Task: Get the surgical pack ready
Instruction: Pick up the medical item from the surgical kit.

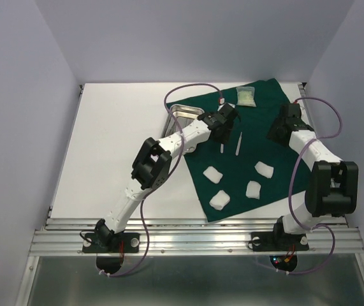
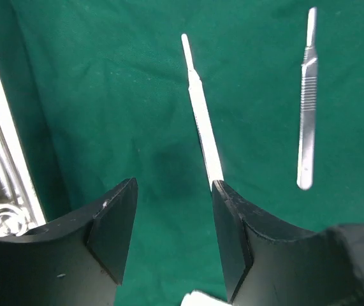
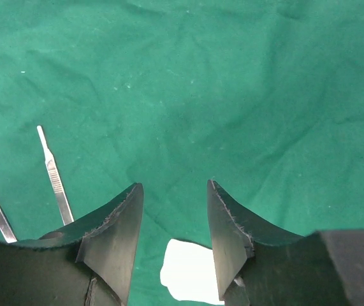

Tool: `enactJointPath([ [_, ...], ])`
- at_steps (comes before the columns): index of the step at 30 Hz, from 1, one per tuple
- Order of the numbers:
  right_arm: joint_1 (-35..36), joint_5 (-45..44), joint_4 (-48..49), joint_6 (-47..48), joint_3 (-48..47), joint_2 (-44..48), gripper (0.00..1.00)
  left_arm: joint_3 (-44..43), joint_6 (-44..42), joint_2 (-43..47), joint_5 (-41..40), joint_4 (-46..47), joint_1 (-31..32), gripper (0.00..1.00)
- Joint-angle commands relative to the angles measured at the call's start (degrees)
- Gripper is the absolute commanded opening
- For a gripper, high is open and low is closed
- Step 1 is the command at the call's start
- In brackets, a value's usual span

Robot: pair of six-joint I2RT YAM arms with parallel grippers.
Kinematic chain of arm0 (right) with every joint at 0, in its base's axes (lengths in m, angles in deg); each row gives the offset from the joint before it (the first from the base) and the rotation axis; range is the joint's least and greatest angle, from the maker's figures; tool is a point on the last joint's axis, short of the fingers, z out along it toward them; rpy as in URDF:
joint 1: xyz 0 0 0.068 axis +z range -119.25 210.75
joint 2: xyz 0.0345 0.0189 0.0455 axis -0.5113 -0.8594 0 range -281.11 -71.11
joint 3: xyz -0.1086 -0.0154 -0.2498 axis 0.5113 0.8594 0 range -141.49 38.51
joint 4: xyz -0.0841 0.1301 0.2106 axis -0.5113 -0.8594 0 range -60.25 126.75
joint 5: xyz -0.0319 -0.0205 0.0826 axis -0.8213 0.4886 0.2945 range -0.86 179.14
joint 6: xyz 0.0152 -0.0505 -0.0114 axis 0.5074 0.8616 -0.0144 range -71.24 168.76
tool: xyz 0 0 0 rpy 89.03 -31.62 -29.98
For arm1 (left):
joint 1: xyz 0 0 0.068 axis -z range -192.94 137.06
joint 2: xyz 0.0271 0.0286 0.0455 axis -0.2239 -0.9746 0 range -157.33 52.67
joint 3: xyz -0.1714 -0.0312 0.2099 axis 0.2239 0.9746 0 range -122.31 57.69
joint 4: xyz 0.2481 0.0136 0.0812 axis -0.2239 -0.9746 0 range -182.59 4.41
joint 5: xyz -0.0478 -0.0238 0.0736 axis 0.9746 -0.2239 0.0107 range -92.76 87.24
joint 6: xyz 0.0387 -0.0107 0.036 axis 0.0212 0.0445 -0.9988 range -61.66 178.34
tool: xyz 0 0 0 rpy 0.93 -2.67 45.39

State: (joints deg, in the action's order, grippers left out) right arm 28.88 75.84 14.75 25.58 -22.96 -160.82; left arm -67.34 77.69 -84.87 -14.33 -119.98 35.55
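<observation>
A dark green drape covers the right half of the table. On it lie two slim steel instrument handles, four white gauze pads and a pale packet. The steel tray sits at the drape's left edge, with ring-handled forceps in it. My left gripper is open and empty, just above one handle. My right gripper is open and empty over bare drape, with a gauze pad below it.
The white tabletop lies left of the drape. My left arm crosses over the tray's near side. The second handle lies to the right of the left gripper's fingers.
</observation>
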Motion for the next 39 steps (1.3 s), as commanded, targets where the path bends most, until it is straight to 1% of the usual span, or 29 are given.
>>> enactJointPath([
  [1, -0.7, -0.2, 1.5, 1.6, 0.0, 2.9, 0.5, -5.7, 1.6, 0.5, -0.6, -0.3, 0.5, 0.61],
  [8, -0.7, 0.6, 1.6, 1.8, 0.1, 3.3, 0.5, -8.2, 2.2, -4.5, -0.9, -0.3, 0.7, 0.57],
  [16, -0.7, 0.7, 1.8, 1.8, 0.7, 3.3, 0.5, -10.7, 1.7, -7.3, -1.7, 0.4, 2.0, 0.52],
  [19, -0.7, 0.7, 1.8, 1.8, 0.9, 3.5, 0.5, -13.6, 1.6, -10.2, -2.7, -1.5, 2.1, 0.49],
  [23, -0.7, 1.2, 2.0, 1.8, 1.1, 3.6, 0.5, -13.3, 1.7, -11.9, -2.9, -2.1, 2.2, 0.44],
  [26, -0.7, 1.3, 2.3, 1.6, 1.4, 3.7, 0.5, -11.8, 1.7, -12.1, -3.5, -2.0, 2.4, 0.39],
  [33, -0.7, 1.5, 2.5, 1.4, 1.9, 3.9, 0.5, -10.8, 1.5, -12.1, -4.5, -2.4, 2.6, 0.14],
  [35, -0.7, 1.7, 2.5, 1.4, 1.9, 4.1, 0.5, -10.8, 1.5, -11.8, -4.3, -2.3, 2.5, 0.13],
  [36, -0.7, 1.6, 2.5, 1.3, 1.9, 4.1, 0.5, -10.7, 1.5, -11.4, -4.3, -2.3, 2.5, 0.07],
  [39, -0.7, 1.7, 2.6, 1.4, 2.0, 4.4, 0.5, -9.7, 1.4, -10.1, -4.7, -2.2, 2.5, 0.04],
])
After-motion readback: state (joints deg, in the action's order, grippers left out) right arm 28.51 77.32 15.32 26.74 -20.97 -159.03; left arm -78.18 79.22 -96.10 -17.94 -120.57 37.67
